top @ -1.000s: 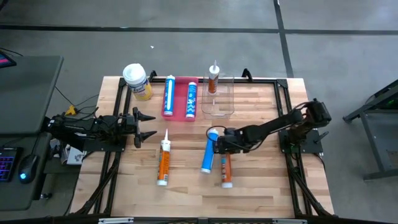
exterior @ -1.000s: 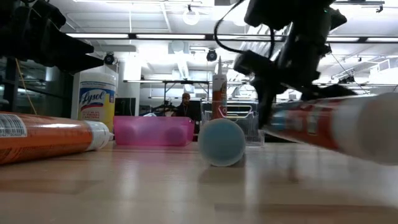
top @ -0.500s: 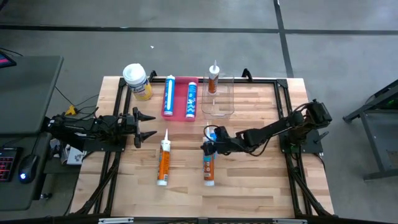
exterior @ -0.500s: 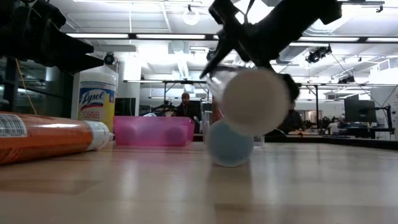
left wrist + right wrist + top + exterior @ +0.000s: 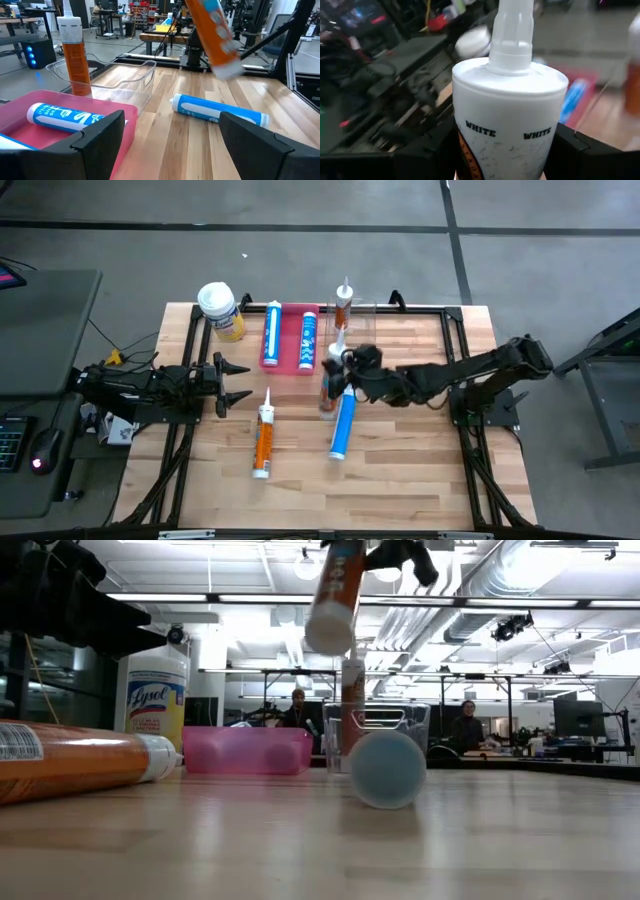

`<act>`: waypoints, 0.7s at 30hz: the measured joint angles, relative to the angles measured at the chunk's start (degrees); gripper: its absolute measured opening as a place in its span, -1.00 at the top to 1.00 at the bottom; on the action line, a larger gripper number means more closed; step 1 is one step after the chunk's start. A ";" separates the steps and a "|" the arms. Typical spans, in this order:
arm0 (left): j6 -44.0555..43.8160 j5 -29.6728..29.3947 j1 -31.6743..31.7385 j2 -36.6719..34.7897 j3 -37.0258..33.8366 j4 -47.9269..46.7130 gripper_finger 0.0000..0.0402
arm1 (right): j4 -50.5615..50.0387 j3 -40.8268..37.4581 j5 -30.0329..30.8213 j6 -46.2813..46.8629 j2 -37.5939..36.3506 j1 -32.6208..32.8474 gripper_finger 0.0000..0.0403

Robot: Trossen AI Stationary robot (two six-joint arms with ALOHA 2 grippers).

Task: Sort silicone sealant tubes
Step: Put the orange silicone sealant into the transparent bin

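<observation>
**Orange tube lifted in right gripper near the clear bin**

Right gripper (image 5: 345, 372) clamps an orange-bodied sealant tube (image 5: 329, 385), holding it clear of the wood-plank tabletop (image 5: 420, 470). The cartridge is a smooth cylinder with a white shoulder and a tapered white nozzle; the right wrist view reads "WHITE" twice on the shoulder band (image 5: 510, 107). In the low view its flat round base hangs tilted, high above the table (image 5: 334, 595).

Just below the gripper on the table lies a blue tube (image 5: 342, 425), round end cap facing the low camera (image 5: 387, 769), nozzle toward the gripper.

Just beyond the gripper sits a clear plastic bin (image 5: 362, 345), thin rigid walls with rounded corners, with one orange tube standing upright inside (image 5: 343, 305), nozzle up.

Beside that bin, further toward the left arm, is a pink translucent tray (image 5: 290, 366) holding two blue tubes lying side by side (image 5: 271, 333) (image 5: 309, 340). Their white label print is unreadable.

Well apart from the right gripper, near the left arm, another orange tube lies flat (image 5: 263, 438).

A yellow jar with a white lid (image 5: 220, 310) stands at the far corner; its label reads "Lysol" (image 5: 153, 700).

Left gripper (image 5: 240, 380) waits at the table's edge, fingers spread and holding nothing.
</observation>
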 joint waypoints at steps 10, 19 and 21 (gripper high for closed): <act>-0.02 0.00 -0.01 0.00 0.00 0.00 -0.59 | -13.65 14.72 10.93 -23.31 -1.19 -1.57 -0.03; -0.01 0.00 0.02 0.00 0.00 0.00 -0.59 | -12.64 15.59 16.44 -36.67 -1.68 -3.80 -0.03; 0.00 0.00 0.01 0.00 0.00 0.02 -0.59 | -10.62 12.67 16.33 -36.76 -2.88 -5.16 -0.03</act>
